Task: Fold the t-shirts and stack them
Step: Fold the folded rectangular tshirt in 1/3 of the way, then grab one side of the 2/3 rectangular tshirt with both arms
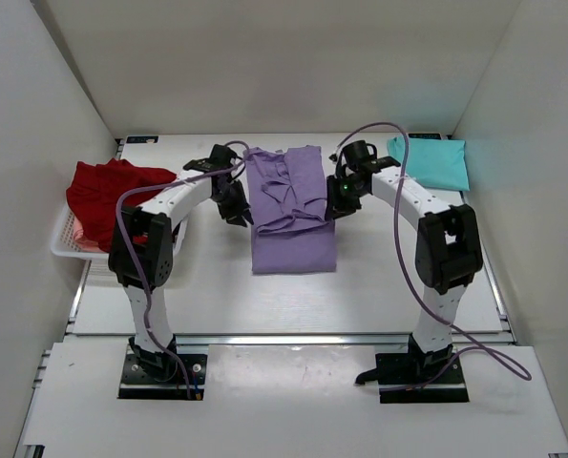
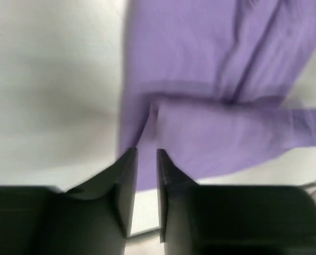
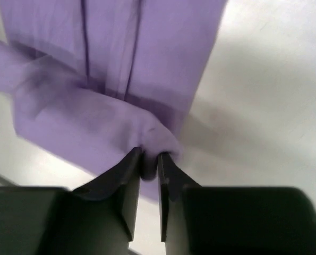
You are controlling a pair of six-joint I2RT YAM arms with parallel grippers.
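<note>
The lavender t-shirt [image 1: 291, 215] lies in the middle of the table, its far part creased and partly folded over. My left gripper [image 1: 238, 212] is at its left edge. In the left wrist view [image 2: 146, 153] its jaws stand a narrow gap apart, and a crease of the lavender shirt [image 2: 211, 133] runs into them. My right gripper [image 1: 341, 198] is at the shirt's right edge, and in the right wrist view [image 3: 149, 155] its jaws stand a narrow gap apart at a bunched fold of the shirt [image 3: 94, 117]. A folded teal t-shirt [image 1: 431, 160] lies at the back right. Deep red shirts [image 1: 107, 196] are heaped at the left.
A white slotted basket [image 1: 66, 246] at the table's left edge holds the red shirts. White walls close in the back and both sides. A purple cable [image 1: 398, 143] loops over the right arm near the teal shirt.
</note>
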